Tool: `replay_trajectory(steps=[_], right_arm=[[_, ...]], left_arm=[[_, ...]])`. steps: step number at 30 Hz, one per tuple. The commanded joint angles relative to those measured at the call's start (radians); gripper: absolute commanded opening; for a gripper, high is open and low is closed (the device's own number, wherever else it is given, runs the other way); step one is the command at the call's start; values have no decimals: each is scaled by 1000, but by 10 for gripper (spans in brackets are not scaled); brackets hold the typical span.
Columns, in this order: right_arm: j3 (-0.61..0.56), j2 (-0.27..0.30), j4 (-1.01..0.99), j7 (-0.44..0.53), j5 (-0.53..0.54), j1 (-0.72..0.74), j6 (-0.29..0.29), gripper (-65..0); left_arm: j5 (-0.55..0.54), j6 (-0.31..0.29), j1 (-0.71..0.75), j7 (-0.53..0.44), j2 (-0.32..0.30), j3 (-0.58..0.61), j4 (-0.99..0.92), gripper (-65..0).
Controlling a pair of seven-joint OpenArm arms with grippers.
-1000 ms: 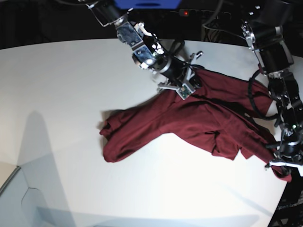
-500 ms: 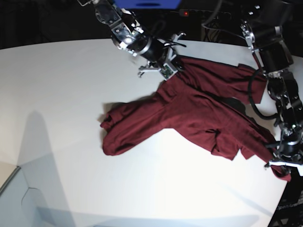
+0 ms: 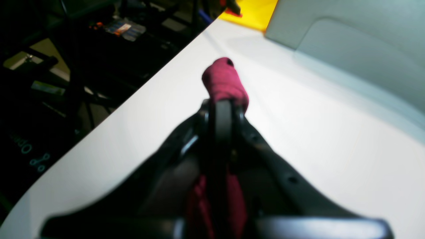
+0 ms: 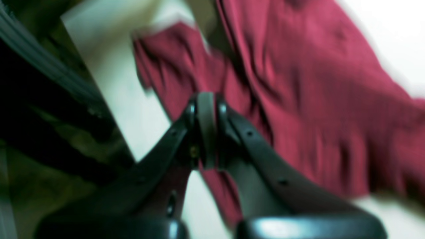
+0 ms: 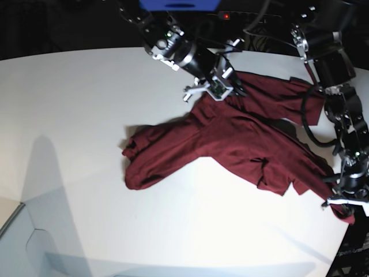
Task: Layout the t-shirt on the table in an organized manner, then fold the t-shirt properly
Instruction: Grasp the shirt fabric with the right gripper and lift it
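Wrinkled dark maroon knit t-shirt (image 5: 242, 138) sprawled on smooth white table (image 5: 75, 115), right gripper (image 5: 222, 88) shut and empty above its upper edge, left gripper (image 5: 346, 206) clamped on its corner by the table edge

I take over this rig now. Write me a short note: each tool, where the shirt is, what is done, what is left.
Left tool: shut on a corner of the t-shirt at the table edge.
Right tool: shut and empty above the t-shirt's far edge.
T-shirt: bunched and wrinkled on the table, held by the left tool only.
Done: one corner gripped.
Left: spread it flat, then fold it.
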Motion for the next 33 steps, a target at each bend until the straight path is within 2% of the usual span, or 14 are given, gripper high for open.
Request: replay_trajectory(steps=[1, 5, 14, 22, 27, 33], right_arm=[[-11, -32, -16, 17, 8, 18, 7, -650], [-38, -102, -194, 23, 8, 99, 7, -650], [-65, -116, -395, 26, 8, 166, 7, -650], [-84, -116, -407, 25, 8, 125, 7, -650], [-168, -116, -403, -9, 9, 120, 9, -650], [-179, -107, -346, -33, 9, 113, 9, -650]], left_arm=[[-5, -6, -30, -36, -12, 0, 53, -650], [-5, -6, -13, -34, -1, 0, 129, -650], [-5, -10, 16, -34, 5, 2, 142, -650], [-7, -12, 16, -37, 20, 0, 142, -650], [-83, -12, 14, -37, 19, 0, 142, -650], [-123, -10, 18, -36, 16, -27, 142, -650]])
